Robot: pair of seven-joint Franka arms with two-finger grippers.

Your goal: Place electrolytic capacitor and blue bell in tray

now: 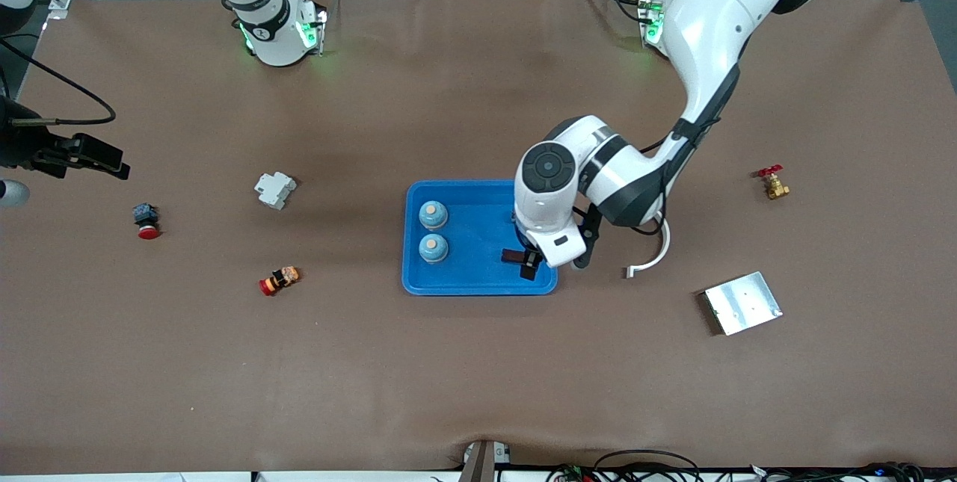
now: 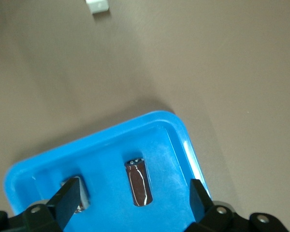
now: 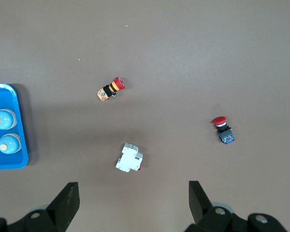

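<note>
Capacitor (image 2: 138,181) lies freed in the tray (image 2: 181,140) beneath the wide left gripper (image 2: 135,195); probably light, slick, rolling; grasp across its body.

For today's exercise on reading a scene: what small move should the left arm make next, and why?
Probably lift the left end effector straight up off the tray. Its fingers stand open with the dark capacitor lying loose on the tray floor between them, and two blue bells already sit inside. The right end effector waits open over bare table.
</note>
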